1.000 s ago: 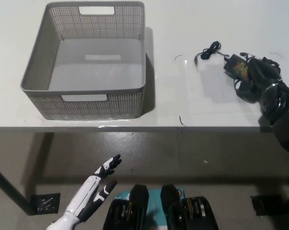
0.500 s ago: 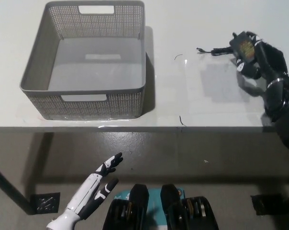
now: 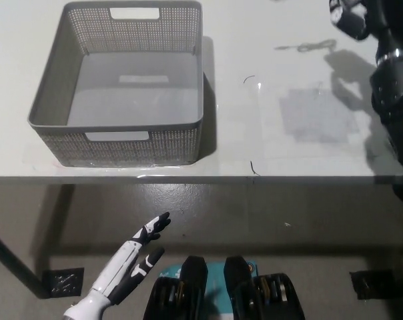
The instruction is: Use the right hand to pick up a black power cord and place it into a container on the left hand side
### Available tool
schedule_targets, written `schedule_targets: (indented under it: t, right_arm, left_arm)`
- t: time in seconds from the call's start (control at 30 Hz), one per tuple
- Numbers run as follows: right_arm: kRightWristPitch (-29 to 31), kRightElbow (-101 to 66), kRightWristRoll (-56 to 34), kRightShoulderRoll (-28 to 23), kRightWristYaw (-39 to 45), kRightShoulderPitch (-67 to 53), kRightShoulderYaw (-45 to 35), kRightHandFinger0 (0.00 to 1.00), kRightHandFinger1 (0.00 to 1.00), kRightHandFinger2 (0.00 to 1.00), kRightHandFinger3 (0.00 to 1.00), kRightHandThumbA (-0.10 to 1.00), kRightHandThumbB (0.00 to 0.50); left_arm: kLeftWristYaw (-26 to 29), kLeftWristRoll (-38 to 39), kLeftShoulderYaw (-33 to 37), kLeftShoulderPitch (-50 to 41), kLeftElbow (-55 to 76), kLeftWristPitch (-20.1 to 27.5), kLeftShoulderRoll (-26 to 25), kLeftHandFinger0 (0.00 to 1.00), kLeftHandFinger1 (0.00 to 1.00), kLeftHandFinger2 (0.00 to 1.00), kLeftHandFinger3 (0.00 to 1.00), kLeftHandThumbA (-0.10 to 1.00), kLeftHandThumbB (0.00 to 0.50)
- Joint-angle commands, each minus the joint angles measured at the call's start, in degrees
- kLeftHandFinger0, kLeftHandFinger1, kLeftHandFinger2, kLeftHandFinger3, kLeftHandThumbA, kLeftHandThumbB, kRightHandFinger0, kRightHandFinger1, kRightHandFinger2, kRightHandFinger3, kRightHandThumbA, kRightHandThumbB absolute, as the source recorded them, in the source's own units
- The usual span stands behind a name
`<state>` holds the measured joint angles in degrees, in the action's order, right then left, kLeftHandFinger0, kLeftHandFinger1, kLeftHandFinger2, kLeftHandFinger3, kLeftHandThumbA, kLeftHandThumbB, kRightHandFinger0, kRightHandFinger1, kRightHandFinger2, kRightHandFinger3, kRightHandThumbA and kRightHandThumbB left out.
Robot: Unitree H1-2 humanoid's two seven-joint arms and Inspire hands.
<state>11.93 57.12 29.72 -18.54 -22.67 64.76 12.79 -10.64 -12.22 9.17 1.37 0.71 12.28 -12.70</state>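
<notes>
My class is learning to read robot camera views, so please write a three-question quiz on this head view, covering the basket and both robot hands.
1. True or false: a cord lies inside the grey basket.
2. Where is the white left robot hand?
A. Resting on the white table
B. Inside the basket
C. Off the table, at the lower left of the picture
3. Fill in: the black right robot hand shows at the ____ corner of the picture.

Key: 1 false, the basket is empty. 2 C. 3 top right.
</notes>
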Motion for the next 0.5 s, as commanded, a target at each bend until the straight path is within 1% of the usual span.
schedule_targets:
  t: [0.0,0.07,0.13,0.17,0.2,0.23,0.27,0.33,0.4,0.43,0.47]
  right_arm:
    - [-1.06,-6.03,-0.50,-1.29,0.06,6.24,-1.32,0.00,0.49,0.79,0.90,-0.10,0.162]
    - [-0.93,-7.15,-0.64,-0.98,0.59,6.64,-1.38,0.00,0.49,0.79,0.91,-0.10,0.163]
    - [-0.75,-8.90,-0.85,-0.37,1.49,6.88,-1.32,0.02,0.50,0.80,0.90,-0.10,0.179]
    - [-1.65,-9.91,-0.68,-0.17,2.11,6.78,-1.19,0.05,0.53,0.83,0.92,-0.10,0.191]
    - [-2.69,-11.37,-0.31,0.31,2.76,6.83,-0.89,0.05,0.51,0.84,0.91,-0.10,0.179]
    - [-2.62,-11.98,-0.13,0.65,2.58,6.84,-0.76,0.04,0.50,0.84,0.90,-0.10,0.182]
    - [-3.81,-13.71,0.12,1.42,3.14,6.83,-0.53,0.02,0.49,0.83,0.89,-0.10,0.170]
    - [-4.82,-15.75,0.28,3.02,3.63,7.00,-0.22,0.01,0.50,0.81,0.86,-0.10,0.164]
    - [-4.05,-16.99,-0.06,5.26,3.39,7.24,0.01,0.00,0.50,0.80,0.85,-0.10,0.167]
    - [-5.24,-18.08,0.67,6.59,3.41,7.51,0.37,0.00,0.49,0.78,0.86,-0.10,0.160]
    - [-5.24,-18.41,0.67,7.62,3.71,7.94,0.63,0.00,0.46,0.76,0.87,-0.10,0.158]
  left_arm:
    - [0.06,-0.25,-0.21,0.60,1.74,0.55,-0.66,1.00,1.00,1.00,1.00,1.00,0.361]
    - [-0.04,0.06,-0.25,0.42,1.71,0.42,-0.60,1.00,1.00,1.00,1.00,1.00,0.361]
    - [0.01,0.10,-0.24,0.21,1.74,0.59,-0.56,1.00,1.00,1.00,1.00,1.00,0.353]
    - [-0.04,0.13,-0.19,0.08,1.77,0.62,-0.58,1.00,1.00,1.00,1.00,1.00,0.353]
    - [-0.08,0.15,-0.16,-0.03,1.78,0.62,-0.58,1.00,1.00,1.00,1.00,1.00,0.354]
    - [-0.09,0.16,-0.17,-0.08,1.78,0.51,-0.58,1.00,1.00,1.00,1.00,1.00,0.354]
    - [-0.08,0.20,-0.21,-0.14,1.68,0.56,-0.61,1.00,1.00,1.00,1.00,1.00,0.355]
    - [0.00,-0.07,-0.20,-0.28,1.91,0.67,-0.70,1.00,1.00,1.00,1.00,1.00,0.354]
    - [0.16,-0.47,-0.21,-0.32,1.88,1.00,-0.86,1.00,1.00,1.00,1.00,1.00,0.343]
    - [0.13,-0.54,-0.22,-0.29,1.89,0.92,-0.92,1.00,1.00,1.00,1.00,1.00,0.343]
    - [0.16,-0.42,-0.26,-0.31,1.86,0.70,-0.77,1.00,1.00,1.00,1.00,1.00,0.344]
